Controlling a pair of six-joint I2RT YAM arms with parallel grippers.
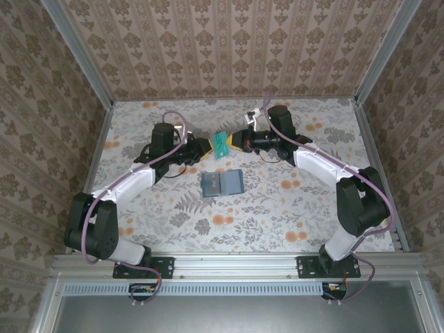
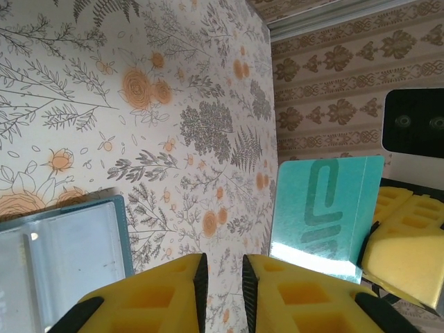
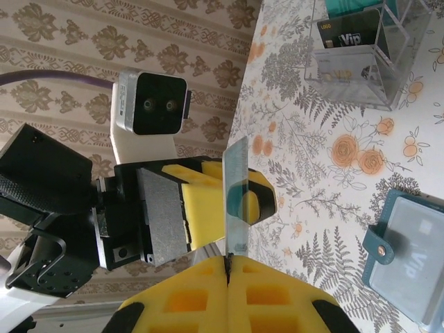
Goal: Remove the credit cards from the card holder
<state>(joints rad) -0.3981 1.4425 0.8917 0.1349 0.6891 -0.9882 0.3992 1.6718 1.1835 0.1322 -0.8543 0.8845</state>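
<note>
The teal-blue card holder (image 1: 222, 184) lies open and flat on the floral table, its clear sleeves facing up (image 3: 409, 260); in the left wrist view it sits at the lower left (image 2: 62, 250). Above and behind it, my right gripper (image 1: 232, 141) is shut on a green credit card (image 1: 221, 143), which stands edge-on from its jaws (image 3: 236, 194). My left gripper (image 1: 205, 146) faces it from the left. Its jaws (image 2: 222, 258) stand a narrow gap apart with nothing between them, just left of the green card (image 2: 326, 208).
A clear acrylic stand (image 3: 361, 55) holding a dark card stands on the table behind the left gripper. Patterned walls with metal posts (image 1: 104, 111) enclose the table on three sides. Bare floral tabletop (image 1: 277, 215) stretches in front of the holder.
</note>
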